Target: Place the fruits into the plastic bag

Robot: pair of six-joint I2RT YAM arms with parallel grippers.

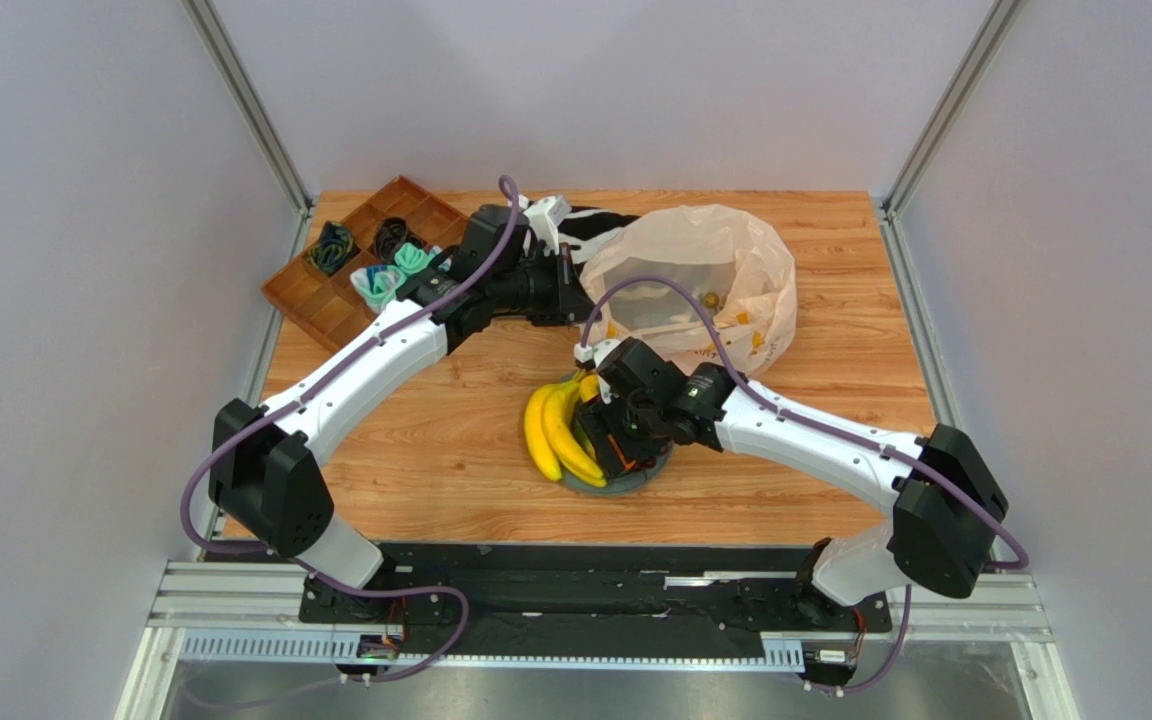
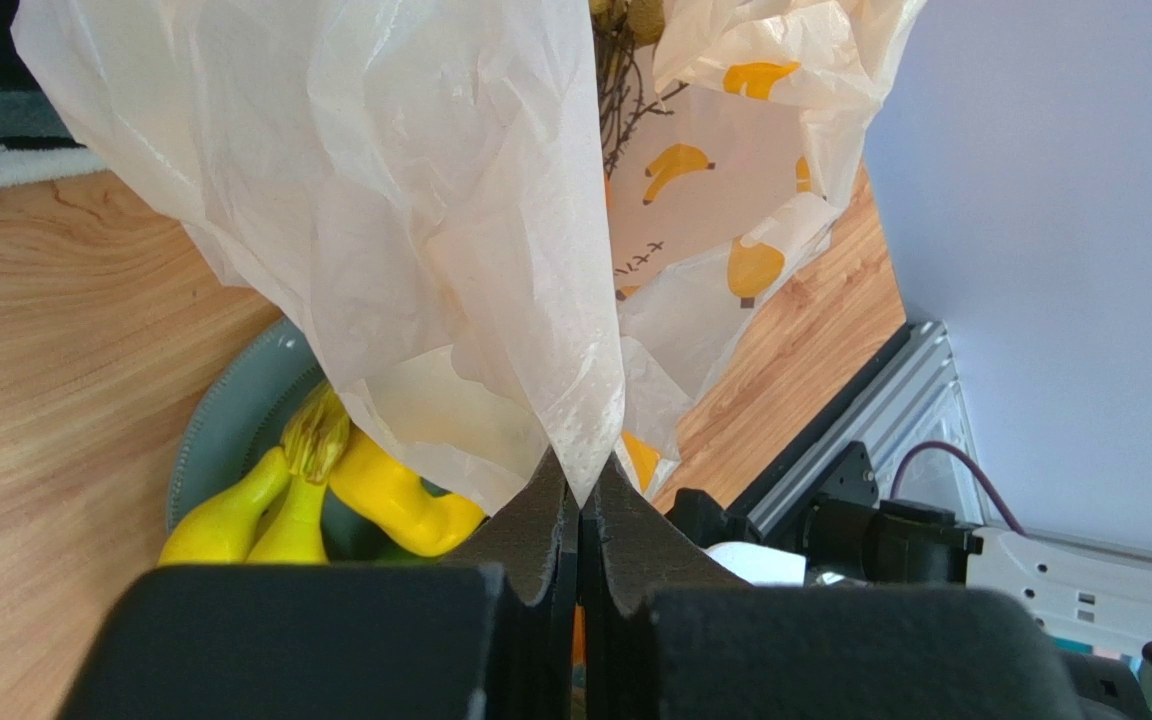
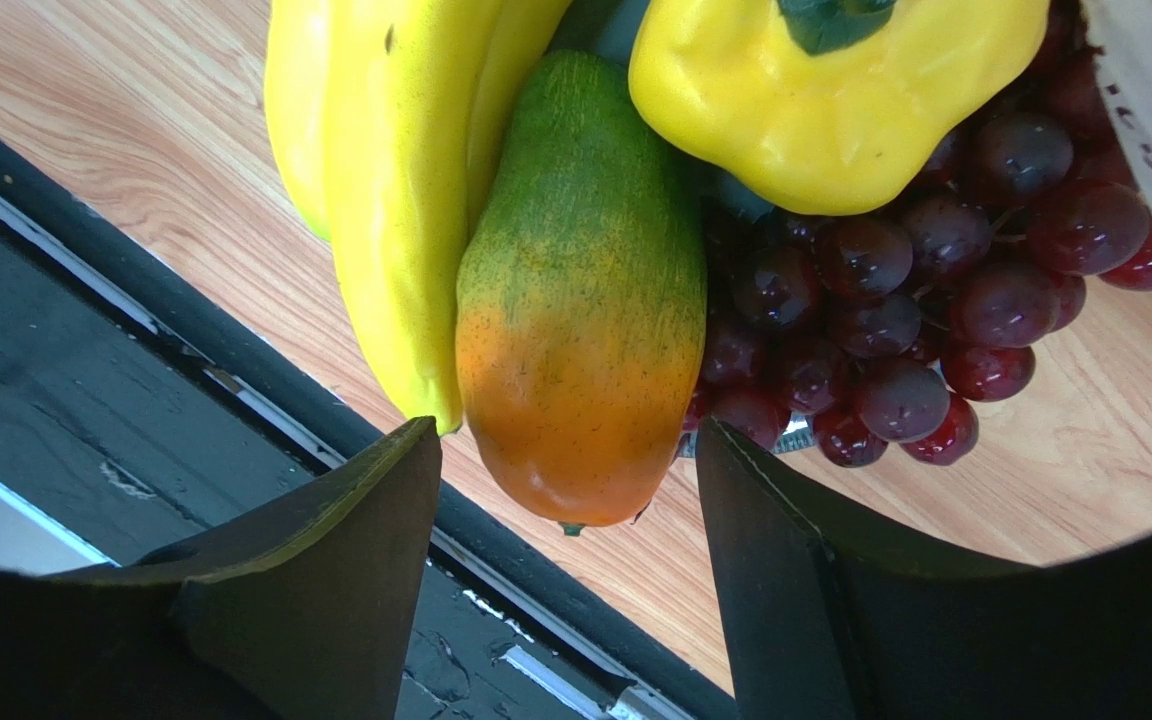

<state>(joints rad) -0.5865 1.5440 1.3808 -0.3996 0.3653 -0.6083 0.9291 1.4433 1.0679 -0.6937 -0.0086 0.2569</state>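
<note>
The right gripper (image 3: 567, 450), jaws apart, straddles the tip of the orange-green fruit (image 3: 582, 300), whose long axis points diagonally away to the left; the left gripper (image 2: 582, 503) is clamped on the plastic bag (image 2: 387, 195) rim, toward the far edge

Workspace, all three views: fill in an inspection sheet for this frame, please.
Surface: wooden table, plank grain.
Job's things: plastic bag pinched at its edge; bananas, orange-green fruit, yellow fruit and dark grapes on the grey plate.
Clutter: brown compartment tray with dark and teal items; striped cloth behind the bag.
Grippers: left gripper shut on the plastic bag; right gripper open around the orange-green fruit's tip.
Cables: purple cables along both arms.
Surroundings: pale walls; metal rail.
</note>
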